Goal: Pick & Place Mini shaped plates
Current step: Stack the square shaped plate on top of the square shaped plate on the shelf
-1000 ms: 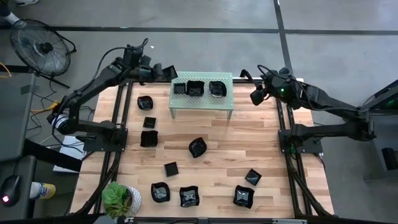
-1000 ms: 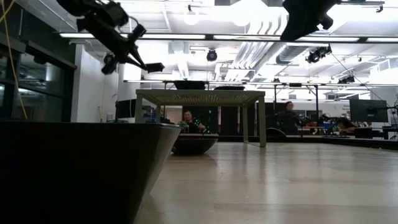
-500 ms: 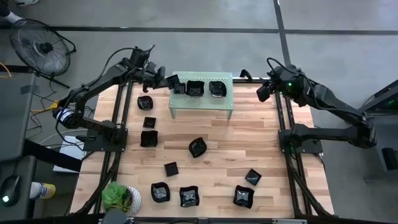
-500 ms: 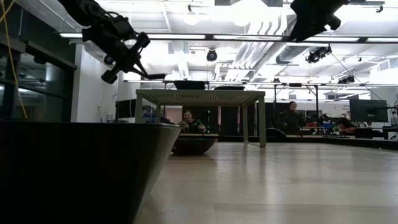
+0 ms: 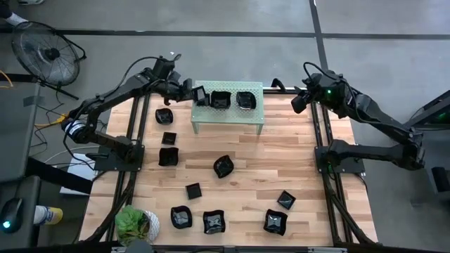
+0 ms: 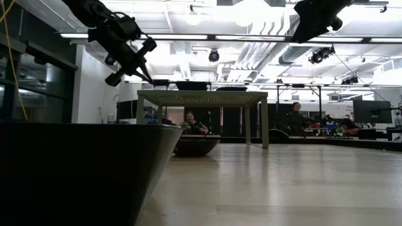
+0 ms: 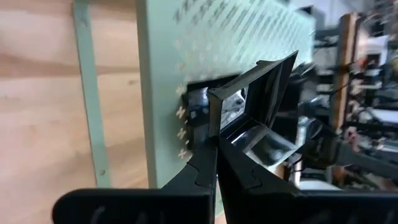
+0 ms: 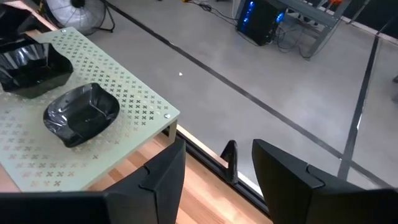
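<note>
Overhead, left tool [image 5: 191, 92] pinches a square plate [image 5: 199, 95] above the shelf [image 5: 253, 112]; right tool [image 5: 298, 104] gapes.

Three plates [image 5: 221, 100] on shelf [image 5: 228, 115], apparently

Around our wooden worktop [image 5: 239, 169] we see grey concrete floor [image 5: 232, 56], a standing fan [image 5: 43, 53], bright ceiling strip lights [image 6: 251, 37], distant desks with monitors [image 6: 370, 113]

two dark, slim jointed arms rise from black bases bolted to a black frame. thin black cables loop along the left arm; a small green light glows near the right arm's wrist. each ends in two flat, matte black fingers with stepped, notched inner edges.
</note>
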You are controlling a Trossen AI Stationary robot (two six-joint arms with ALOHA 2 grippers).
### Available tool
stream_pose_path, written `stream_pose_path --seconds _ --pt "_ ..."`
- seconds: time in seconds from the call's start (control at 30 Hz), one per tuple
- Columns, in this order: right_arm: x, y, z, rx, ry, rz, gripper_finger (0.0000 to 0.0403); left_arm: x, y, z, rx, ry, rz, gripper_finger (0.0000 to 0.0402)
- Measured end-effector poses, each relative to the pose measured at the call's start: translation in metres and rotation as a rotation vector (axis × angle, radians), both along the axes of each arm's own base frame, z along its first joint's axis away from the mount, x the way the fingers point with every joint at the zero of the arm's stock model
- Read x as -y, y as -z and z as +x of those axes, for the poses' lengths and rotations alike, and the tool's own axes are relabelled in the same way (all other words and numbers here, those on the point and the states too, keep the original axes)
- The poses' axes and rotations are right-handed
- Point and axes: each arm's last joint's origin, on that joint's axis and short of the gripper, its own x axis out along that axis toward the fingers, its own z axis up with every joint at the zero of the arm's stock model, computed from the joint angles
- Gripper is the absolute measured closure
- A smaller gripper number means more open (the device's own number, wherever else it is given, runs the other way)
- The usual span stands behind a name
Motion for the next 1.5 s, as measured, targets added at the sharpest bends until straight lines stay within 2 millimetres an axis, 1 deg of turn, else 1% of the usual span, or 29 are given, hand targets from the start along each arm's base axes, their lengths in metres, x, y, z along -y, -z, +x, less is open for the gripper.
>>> stream_pose_path --seconds 0.17,0.3,0.4,0.57,0.7,0.93,1.03,1.1,1.17,1.5 --pt "0.002 0.0 -0.001 0.005 -0.032 0.017 0.0222 -0.009 0.004 0.006 0.034 0.003 0.029 0.0401" --pt "0.003 0.001 -0.002 0.007 -0.036 0.024 0.0222 -0.009 0.003 0.007 0.041 0.027 0.031 0.0401" --pt "0.003 0.001 -0.002 0.0 -0.036 0.03 0.0222 -0.013 0.005 -0.001 0.056 0.059 0.015 0.0401" --pt "0.003 0.002 -0.002 0.003 -0.049 0.037 0.0222 -0.024 0.004 -0.016 0.092 0.053 0.001 0.0401" --pt "0.003 0.002 -0.002 0.005 -0.054 0.04 0.0222 -0.03 -0.004 -0.023 0.066 0.071 0.013 0.0401" --pt "0.003 0.002 -0.002 0.009 -0.051 0.045 0.0222 -0.045 -0.015 -0.012 -0.043 0.19 -0.017 0.0401" --pt "0.003 0.002 -0.002 0.02 -0.043 0.055 0.0222 -0.051 -0.013 -0.009 -0.1 0.221 -0.07 0.0401" --pt "0.003 0.002 -0.002 0.021 -0.043 0.055 0.0222 -0.053 -0.013 -0.008 -0.108 0.222 -0.081 0.0401" --pt "0.003 0.002 -0.002 0.023 -0.041 0.057 0.0222 -0.052 -0.012 -0.007 -0.118 0.218 -0.097 0.0401" --pt "0.003 0.002 -0.002 0.022 -0.041 0.057 0.0222 -0.035 -0.012 0.018 -0.139 0.271 -0.093 0.0401"
